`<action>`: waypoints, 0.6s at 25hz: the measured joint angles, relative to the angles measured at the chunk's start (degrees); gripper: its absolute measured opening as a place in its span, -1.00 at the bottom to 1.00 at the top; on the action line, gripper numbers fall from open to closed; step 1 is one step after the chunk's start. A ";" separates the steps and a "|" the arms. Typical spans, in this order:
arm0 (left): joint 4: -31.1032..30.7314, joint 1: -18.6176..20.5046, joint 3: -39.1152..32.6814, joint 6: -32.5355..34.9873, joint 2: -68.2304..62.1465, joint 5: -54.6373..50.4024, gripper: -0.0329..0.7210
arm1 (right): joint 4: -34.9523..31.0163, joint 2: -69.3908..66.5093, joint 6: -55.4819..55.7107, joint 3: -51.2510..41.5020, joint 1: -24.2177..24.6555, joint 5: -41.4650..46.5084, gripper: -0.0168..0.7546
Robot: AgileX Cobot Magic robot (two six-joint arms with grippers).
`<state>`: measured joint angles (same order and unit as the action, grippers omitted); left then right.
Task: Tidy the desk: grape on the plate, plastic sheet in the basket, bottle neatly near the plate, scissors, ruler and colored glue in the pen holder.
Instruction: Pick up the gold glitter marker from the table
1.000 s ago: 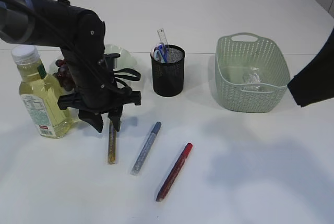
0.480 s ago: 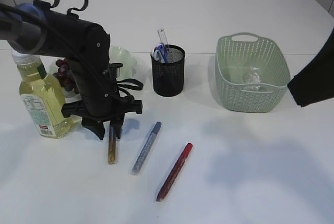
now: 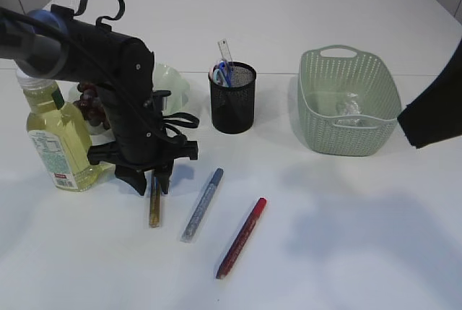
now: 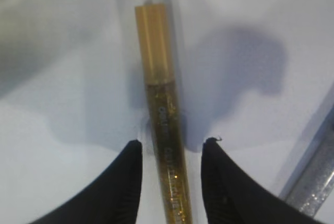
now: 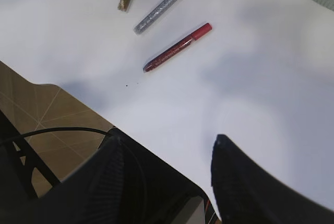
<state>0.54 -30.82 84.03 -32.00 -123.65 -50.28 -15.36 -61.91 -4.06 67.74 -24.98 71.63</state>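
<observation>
Lowered since a second ago, the left gripper [image 3: 153,186] straddles the gold glitter glue pen [image 4: 163,145], jaws released either side, its long axis running toward the counter's front edge; right jaws hang open, idle.

Bright even overhead light, soft grey shadows on the white surface [image 3: 346,252], left wrist view blurred close-up, exterior view sharp

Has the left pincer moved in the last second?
Yes. The left pincer dropped slightly, straddling the gold glue pen; the pen holder stayed put.
</observation>
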 joint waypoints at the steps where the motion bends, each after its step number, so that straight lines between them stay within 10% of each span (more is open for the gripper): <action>1: 0.00 0.00 0.00 0.00 -0.16 0.00 -0.18 | 0.00 0.00 0.00 0.00 0.00 0.00 0.16; 15: 0.00 0.00 0.00 0.00 -0.70 0.49 -0.19 | 0.00 0.00 0.00 0.00 0.00 0.00 0.16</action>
<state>0.54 -30.82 84.03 -32.00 -124.36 -49.79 -15.36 -61.91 -4.06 67.74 -24.98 71.63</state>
